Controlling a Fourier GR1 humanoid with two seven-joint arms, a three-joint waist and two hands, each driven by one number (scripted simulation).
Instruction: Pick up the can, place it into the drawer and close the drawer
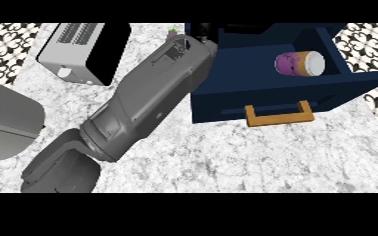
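The can (300,63) lies on its side inside the open drawer (244,102), so we judge step 1 done and only closing with the handle (279,115) left. Our left hand (201,30) is mostly hidden; its state we cannot tell.

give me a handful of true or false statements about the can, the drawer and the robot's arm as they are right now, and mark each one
1. The can lies on its side inside the drawer. True.
2. The drawer is fully closed. False: it stands open, its inside in view.
3. The drawer's handle is orange-brown. True.
4. The can sits on the counter beside the toaster. False: it is in the drawer, on the far side from the toaster.
5. A grey forearm stretches across the counter toward the drawer's left rear corner. True.
6. The forearm's hand is curled round the handle. False: nothing touches the handle.
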